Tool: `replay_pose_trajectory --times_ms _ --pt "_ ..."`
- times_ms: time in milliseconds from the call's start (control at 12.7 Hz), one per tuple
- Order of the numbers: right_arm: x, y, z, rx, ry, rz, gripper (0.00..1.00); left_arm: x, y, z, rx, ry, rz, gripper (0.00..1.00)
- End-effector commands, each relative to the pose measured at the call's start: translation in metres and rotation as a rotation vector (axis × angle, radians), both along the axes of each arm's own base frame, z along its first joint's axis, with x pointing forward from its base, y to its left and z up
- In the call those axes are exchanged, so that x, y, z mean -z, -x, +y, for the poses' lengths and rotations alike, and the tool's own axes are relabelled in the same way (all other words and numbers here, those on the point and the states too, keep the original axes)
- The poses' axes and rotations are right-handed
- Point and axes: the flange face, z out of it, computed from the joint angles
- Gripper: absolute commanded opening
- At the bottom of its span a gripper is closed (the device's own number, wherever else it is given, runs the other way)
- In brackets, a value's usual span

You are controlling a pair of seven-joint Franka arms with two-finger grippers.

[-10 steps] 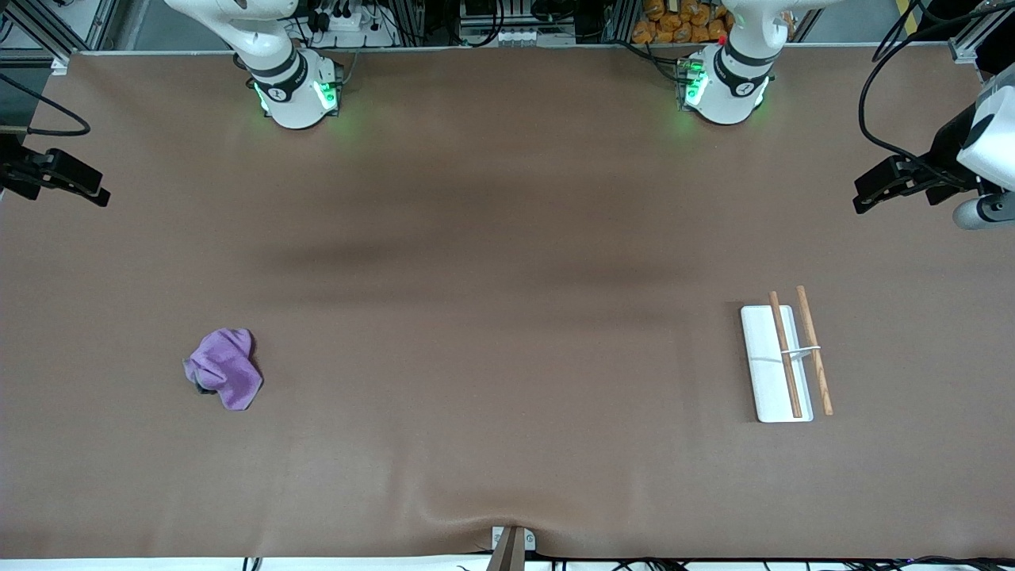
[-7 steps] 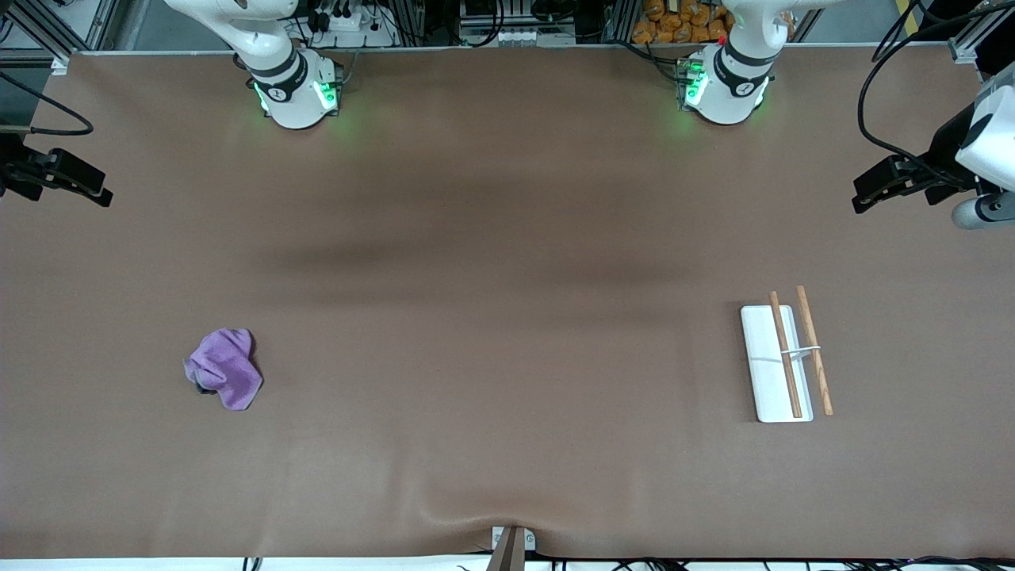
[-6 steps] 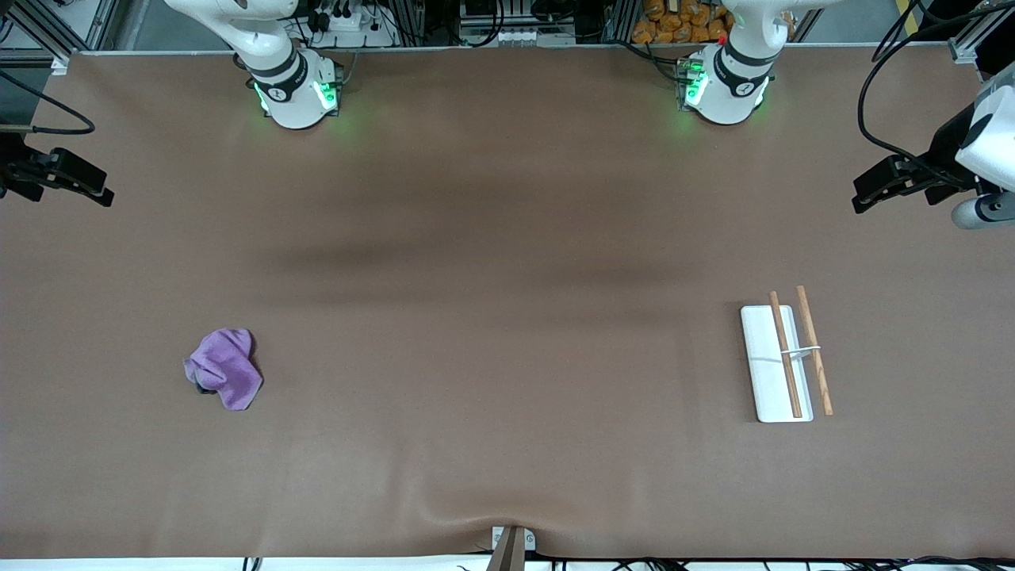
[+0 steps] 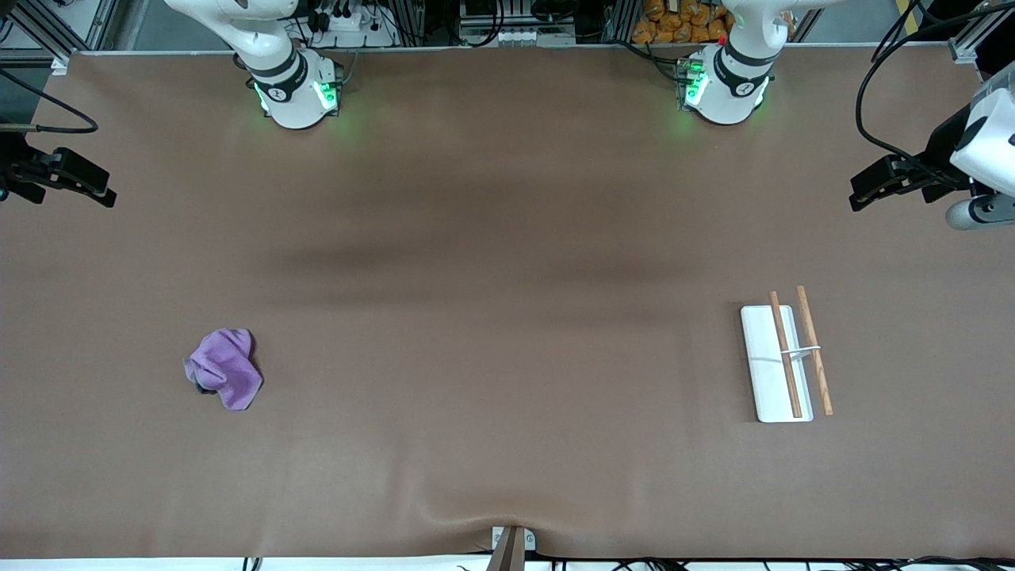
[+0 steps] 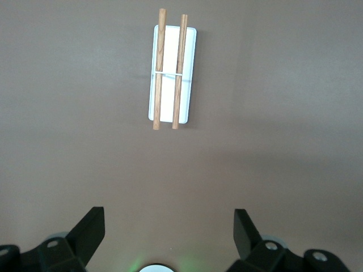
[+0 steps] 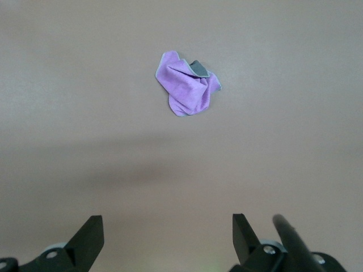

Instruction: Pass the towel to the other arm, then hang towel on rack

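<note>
The purple towel (image 4: 226, 369) lies crumpled on the brown table toward the right arm's end, with its dark grey edge showing; it also shows in the right wrist view (image 6: 188, 89). The rack (image 4: 780, 362), a white base plate with two brown rods, lies toward the left arm's end and also shows in the left wrist view (image 5: 171, 71). My right gripper (image 4: 101, 193) is open and empty, high over the table's edge at its own end (image 6: 166, 224). My left gripper (image 4: 864, 196) is open and empty, high over its end of the table (image 5: 168, 221).
The two arm bases (image 4: 295, 93) (image 4: 723, 91) stand along the table's edge farthest from the front camera. A small metal bracket (image 4: 511, 544) sits at the table's edge nearest the front camera. Black cables (image 4: 876, 95) hang by the left gripper.
Both grippers have drifted very slightly over their ends of the table. The towel and the rack have not moved.
</note>
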Motion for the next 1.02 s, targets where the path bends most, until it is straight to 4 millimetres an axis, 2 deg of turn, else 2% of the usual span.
replay_pose_trajectory --times_ms 0,236,394,944 --pt "-0.007 0.001 0.000 -0.009 -0.016 -0.011 1.00 0.003 0.004 -0.001 -0.005 -0.030 0.016 1.00" --pt "-0.002 -0.002 -0.009 0.007 -0.015 -0.005 1.00 0.004 0.005 -0.002 -0.002 -0.030 0.015 1.00" --pt "0.007 -0.011 -0.016 0.019 -0.013 -0.019 1.00 0.005 0.005 -0.011 0.014 -0.030 0.015 1.00" --pt "0.097 -0.080 -0.030 0.038 -0.001 -0.043 1.00 0.009 0.002 -0.009 0.016 -0.028 0.010 1.00"
